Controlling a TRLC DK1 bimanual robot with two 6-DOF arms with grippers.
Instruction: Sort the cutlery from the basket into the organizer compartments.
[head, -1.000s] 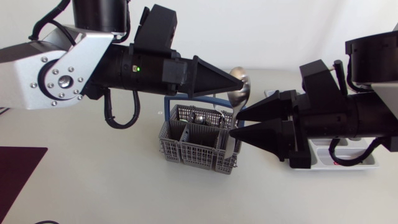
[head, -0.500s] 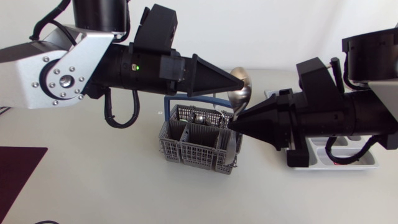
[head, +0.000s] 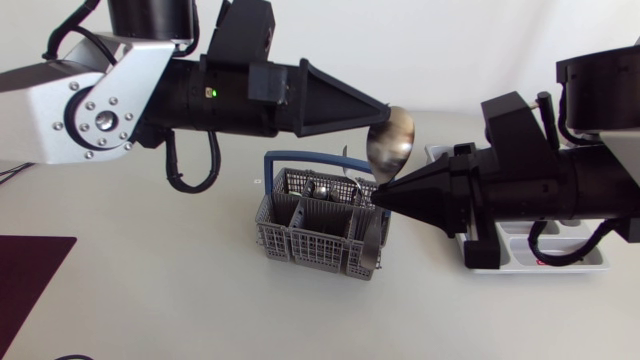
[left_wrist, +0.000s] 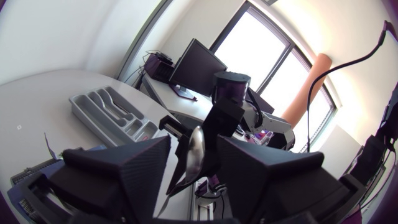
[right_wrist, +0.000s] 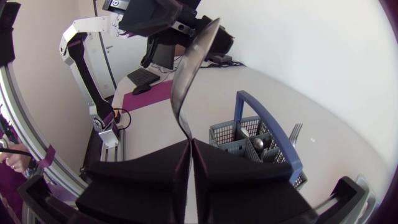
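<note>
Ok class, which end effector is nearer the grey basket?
Right. The right end effector, shut on the spoon's handle, sits over the basket's right edge; the left end effector is higher up, at the tip of the spoon's bowl.

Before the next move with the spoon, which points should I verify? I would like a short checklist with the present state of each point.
1. Hold of the right gripper on the spoon: ok, it is shut on the handle.
2. The left gripper free of the spoon: cannot tell; it sits at the tip of the bowl.
3. The spoon out of the basket: ok, it stands upright between the two grippers.
4. The organizer ready: ok, the compartments that show are empty.
5. The organizer near the right arm: ok, it lies under that arm.
</note>
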